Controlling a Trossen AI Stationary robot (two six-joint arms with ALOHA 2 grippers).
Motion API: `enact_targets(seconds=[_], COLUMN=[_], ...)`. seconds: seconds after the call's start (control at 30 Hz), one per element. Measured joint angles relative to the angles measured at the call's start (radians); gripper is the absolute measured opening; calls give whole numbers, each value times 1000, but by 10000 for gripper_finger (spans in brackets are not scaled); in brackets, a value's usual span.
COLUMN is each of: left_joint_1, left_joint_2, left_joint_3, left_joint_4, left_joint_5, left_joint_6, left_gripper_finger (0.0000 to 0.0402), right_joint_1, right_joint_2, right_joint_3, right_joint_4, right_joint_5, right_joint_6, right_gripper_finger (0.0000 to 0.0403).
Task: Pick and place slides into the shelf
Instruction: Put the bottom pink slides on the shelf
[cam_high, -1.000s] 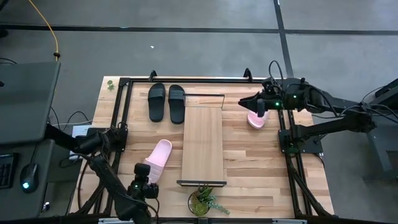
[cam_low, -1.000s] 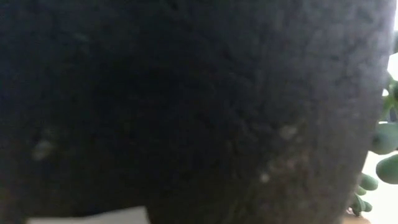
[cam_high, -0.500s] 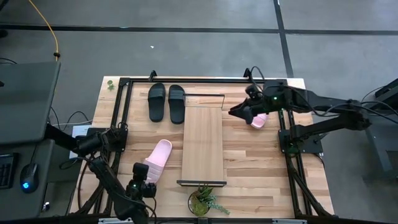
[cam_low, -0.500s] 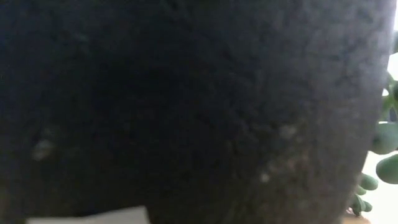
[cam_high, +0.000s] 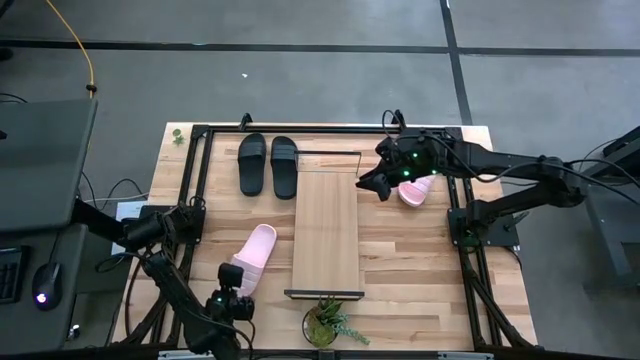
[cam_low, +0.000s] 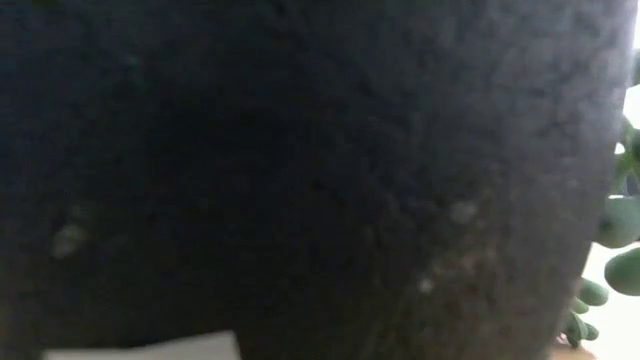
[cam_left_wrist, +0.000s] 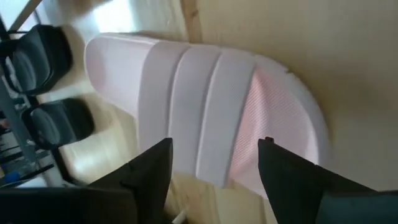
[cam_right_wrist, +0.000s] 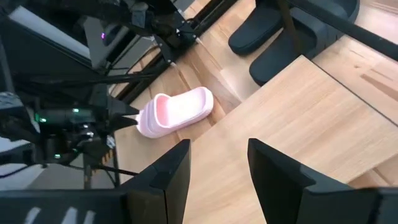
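pink slide, left of shelf (cam_high: 255, 256): lies flat on the table (cam_high: 420, 260), beside the shelf's long left edge and apart from it; strap up, seen close in the left wrist view (cam_left_wrist: 199, 124).
pink slide, right of shelf (cam_high: 416, 190): on the table just off the shelf's far right corner, not on the plank.
black pair (cam_high: 268, 164): side by side on the table, just left of the shelf's far end.
shelf (cam_high: 326, 225): light plank running down the middle of the table; no slide on it.
left gripper (cam_high: 228, 288): at the near end of the left pink slide, fingers (cam_left_wrist: 149, 177) spread wide with the strap between them, not clamped.
right gripper (cam_high: 373, 184): over the shelf's far right corner, just beside the right pink slide; fingers (cam_right_wrist: 168, 171) apart, nothing between them.
progress: judged at the start, none of the four slides placed.
left to do: all four slides; the left pink one looks first in line.
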Motion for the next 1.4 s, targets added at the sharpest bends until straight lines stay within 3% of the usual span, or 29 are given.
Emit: enact_targets(seconds=[0.43, 1.0, 1.13, 1.4], left_joint_1=[8, 125, 131, 139], left_joint_2=[40, 41, 41, 41], left_joint_3=[-2, -87, -88, -88], left_joint_4=[45, 51, 31, 3], left_joint_5=[-33, -25, -23, 20], left_joint_6=[45, 52, 52, 51], left_gripper_finger=[192, 185, 149, 16], right_joint_1=[-44, -44, -44, -43], right_joint_2=[8, 8, 8, 8], right_joint_3=[0, 0, 0, 0], right_joint_4=[12, 12, 12, 12], right_joint_5=[-53, -97, -101, -102], right_joint_6=[-52, -46, -38, -21], right_gripper_finger=[152, 152, 152, 152])
